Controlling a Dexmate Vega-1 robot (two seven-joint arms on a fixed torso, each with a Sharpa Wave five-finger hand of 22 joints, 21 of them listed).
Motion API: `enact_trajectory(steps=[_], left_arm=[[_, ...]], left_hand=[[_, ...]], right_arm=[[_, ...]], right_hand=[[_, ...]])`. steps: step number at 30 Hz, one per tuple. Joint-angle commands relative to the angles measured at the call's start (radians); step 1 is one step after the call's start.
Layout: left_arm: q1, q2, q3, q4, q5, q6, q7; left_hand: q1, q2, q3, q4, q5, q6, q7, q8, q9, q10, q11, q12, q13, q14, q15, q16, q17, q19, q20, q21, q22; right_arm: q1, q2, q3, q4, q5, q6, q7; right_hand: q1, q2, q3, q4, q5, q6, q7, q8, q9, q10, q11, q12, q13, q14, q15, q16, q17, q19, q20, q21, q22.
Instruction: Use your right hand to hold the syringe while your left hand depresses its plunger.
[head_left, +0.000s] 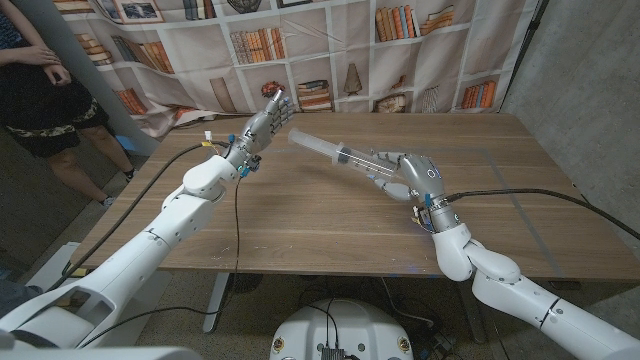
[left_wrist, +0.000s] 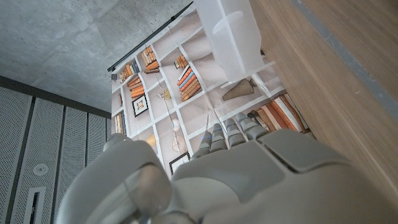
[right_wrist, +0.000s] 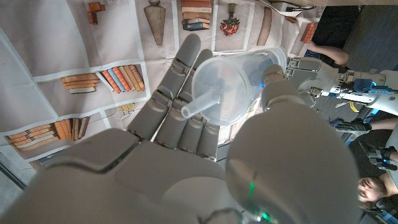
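Observation:
My right hand (head_left: 412, 176) grips a clear plastic syringe (head_left: 335, 153) above the middle of the wooden table (head_left: 300, 230). The syringe slants up and away to the left, plunger end toward my left hand (head_left: 272, 112). That hand is raised with its fingers pointing forward and holds nothing; a small gap separates it from the plunger end. In the left wrist view the syringe's clear end (left_wrist: 230, 31) hangs just beyond my left hand (left_wrist: 249, 174). In the right wrist view my right hand (right_wrist: 186, 168) wraps the syringe barrel (right_wrist: 233, 84), nozzle pointing back at the camera.
A bookshelf-print backdrop (head_left: 330, 50) hangs behind the table. A person (head_left: 40, 80) stands at the far left, and another person (right_wrist: 373, 193) shows in the right wrist view. Black cables (head_left: 540, 195) trail over the table on both sides.

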Motion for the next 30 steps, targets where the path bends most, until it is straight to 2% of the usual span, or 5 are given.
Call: enact_trajectory(steps=[1,13,30], left_arm=[[0.020,-0.001,-0.009,-0.001,-0.015,-0.011,0.002],[0.024,-0.001,-0.018,-0.001,-0.026,-0.014,0.001],[-0.088,-0.053,0.061,0.080,-0.017,-0.002,-0.132]], left_hand=[[-0.001,0.005,-0.008,-0.001,-0.002,0.002,-0.001,0.004,0.003,-0.001,0.005,0.000,0.005,-0.002,0.008,-0.001,0.005,-0.004,0.005,-0.004,0.005],[-0.004,0.003,-0.012,0.001,-0.002,0.000,-0.005,0.006,0.003,-0.002,0.003,0.001,0.006,-0.003,0.007,0.000,0.005,-0.008,0.006,-0.005,0.005],[-0.007,0.000,-0.019,0.002,-0.001,-0.016,-0.003,0.003,0.003,-0.010,0.012,0.000,0.006,-0.012,0.014,-0.001,0.005,-0.011,0.004,-0.004,0.005]], right_arm=[[-0.011,0.025,0.030,0.009,0.070,0.053,-0.035],[-0.011,0.052,0.042,0.047,0.101,0.121,-0.063],[-0.002,0.057,0.049,0.044,0.078,0.136,-0.051]], right_hand=[[0.205,0.213,0.001,0.002,0.007,0.159,-0.144,-0.002,0.003,0.085,-0.067,-0.001,0.002,0.016,-0.034,0.002,0.003,0.002,-0.081,0.010,0.001],[0.205,0.212,-0.002,0.001,0.007,0.158,-0.141,-0.007,0.005,0.090,-0.061,-0.005,-0.001,0.018,-0.033,-0.001,0.002,0.002,-0.081,0.017,0.000],[0.206,0.213,-0.004,0.002,0.007,0.160,-0.140,-0.010,0.007,0.090,-0.064,-0.009,-0.002,0.019,-0.033,-0.003,0.001,-0.001,-0.081,0.022,-0.002]])
